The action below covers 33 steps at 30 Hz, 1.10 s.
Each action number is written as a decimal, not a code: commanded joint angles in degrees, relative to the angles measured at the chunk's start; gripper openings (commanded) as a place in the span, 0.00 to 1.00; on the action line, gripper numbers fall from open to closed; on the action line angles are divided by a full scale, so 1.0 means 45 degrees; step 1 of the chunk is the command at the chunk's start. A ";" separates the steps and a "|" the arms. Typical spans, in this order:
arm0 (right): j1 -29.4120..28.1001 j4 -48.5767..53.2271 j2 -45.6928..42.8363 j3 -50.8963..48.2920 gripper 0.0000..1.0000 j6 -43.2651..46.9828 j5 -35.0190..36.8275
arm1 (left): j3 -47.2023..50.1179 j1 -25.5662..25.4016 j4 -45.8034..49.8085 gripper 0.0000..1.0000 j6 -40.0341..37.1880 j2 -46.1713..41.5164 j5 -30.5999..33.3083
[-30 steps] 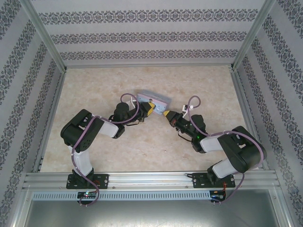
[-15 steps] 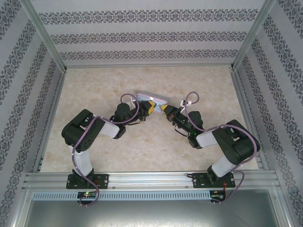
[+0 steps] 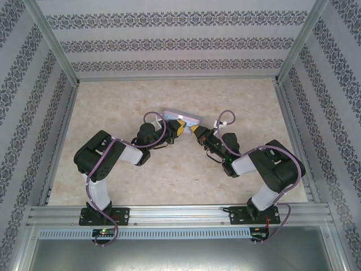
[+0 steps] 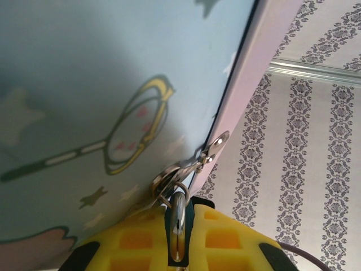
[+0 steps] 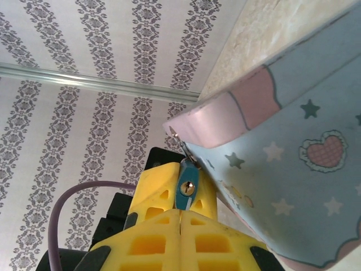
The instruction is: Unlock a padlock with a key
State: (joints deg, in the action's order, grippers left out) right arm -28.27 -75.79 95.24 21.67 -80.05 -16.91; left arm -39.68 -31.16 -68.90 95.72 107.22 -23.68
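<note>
The left gripper point(image 3: 177, 129) is pinching the padlock point(image 5: 186, 189) between its yellow fingers point(image 4: 242, 241), jaws almost together with only the slim lock body between them. The right gripper point(image 5: 180, 217) is pointing its tips at the lock from the right, fingers pressed fully together. No key is showing between them, so I cannot tell whether one is nipped there.

The padlock is hanging at the near side of the pastel tin box point(image 3: 183, 117). Its shackle is threading a small ring point(image 4: 163, 183) under the box's metal hasp point(image 4: 216, 145), and its brassy keyhole is facing the right wrist camera.

Judging by its size, the lock is likely light, hard and slick, and it is being held still by the left fingers. Gripping the flat sides of the body, as the left fingers are doing, is looking like the sound hold, since it is leaving the keyhole and shackle free.

The box is sitting mid-table point(image 3: 130, 101), just beyond both grippers, and its pink edge is crowding the keyhole. The two sets of fingertips are nearly meeting there, so room for a key is looking tight. A purple cable point(image 5: 90, 186) is looping beside the right wrist.
</note>
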 commanded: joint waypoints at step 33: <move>0.0132 -0.0793 0.0749 0.1003 0.00 -0.0297 0.0068 | -0.0381 -0.0145 -0.1619 0.00 0.0054 0.0390 0.0051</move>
State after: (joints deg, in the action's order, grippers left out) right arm -27.75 -76.20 98.32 24.75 -81.10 -16.29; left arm -39.68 -31.14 -70.24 96.09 108.18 -23.42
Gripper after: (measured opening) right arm 0.059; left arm 0.096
